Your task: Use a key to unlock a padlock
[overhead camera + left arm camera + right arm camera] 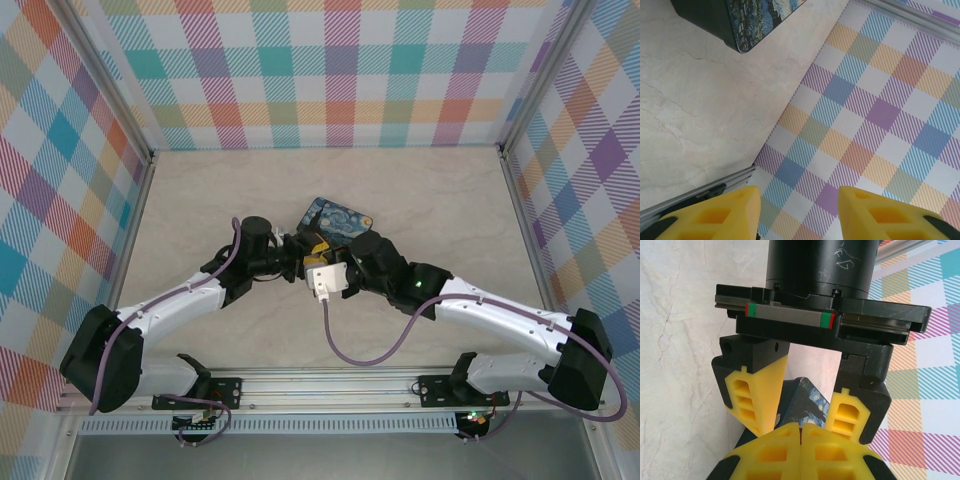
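My two grippers meet tip to tip at the middle of the table, just in front of the blue painted tin box (338, 222). The left gripper (300, 258) is open. In its own wrist view its yellow fingers (735, 212) stand apart with nothing between them (799, 200). The right gripper (801, 440) is shut, its yellow pads pressed together, and I see nothing between them. It faces the left gripper's spread fingers (760, 390), with the tin box (807, 400) behind them. A small grey metal bit (777, 419) peeks beside one left finger. I cannot tell what it is. The padlock and the key are hidden.
The tin box (755, 20) lies on the marble-look table (200, 200). Checked walls (340, 70) close in the back and both sides. An aluminium rail (330, 385) runs along the near edge, and a purple cable (340, 345) loops from the right wrist.
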